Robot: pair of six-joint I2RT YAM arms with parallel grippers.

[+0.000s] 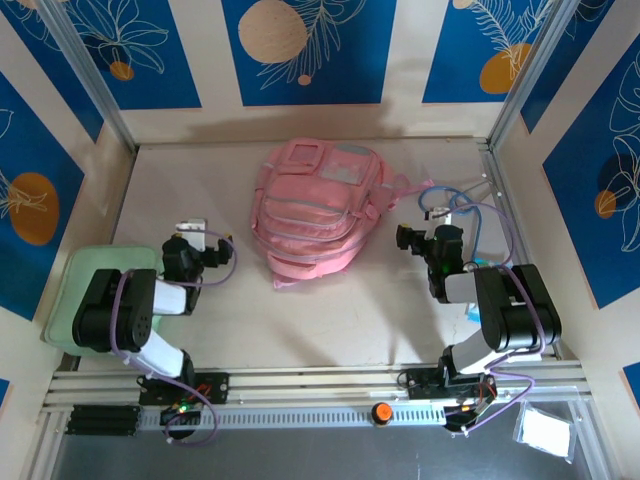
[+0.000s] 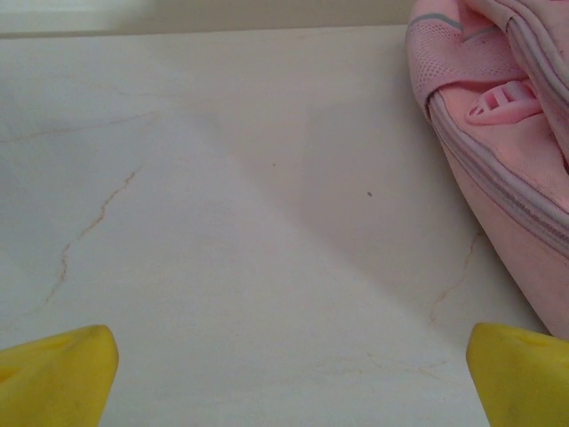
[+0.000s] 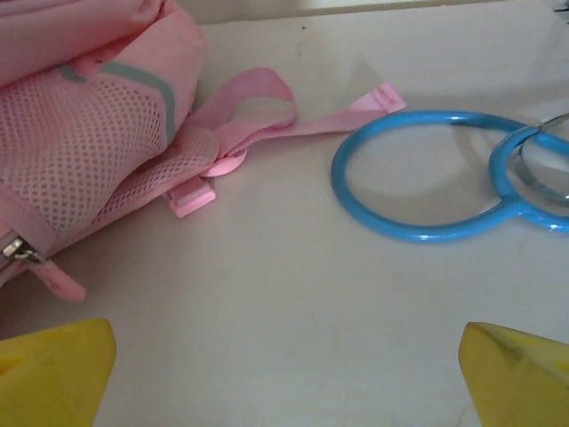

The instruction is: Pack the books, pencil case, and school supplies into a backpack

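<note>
the backpack point(image 1: 315, 215) lies mid-counter point(image 1: 200, 180) toward 12 o'clock, the left pincer point(image 2: 284, 378) at its 9 o'clock, the right pincer point(image 3: 284, 369) at 3 o'clock, both spread apart, gripping nothing.

So the pink backpack point(image 1: 318, 210) is lying flat mid-table point(image 1: 210, 320), a bit toward the far side, front pockets facing up, paler panel at the far end. Grey trim along the zips, pink mesh on the side. A pink strap point(image 3: 267, 111) trails loose off its right side, flat on the surface
</note>
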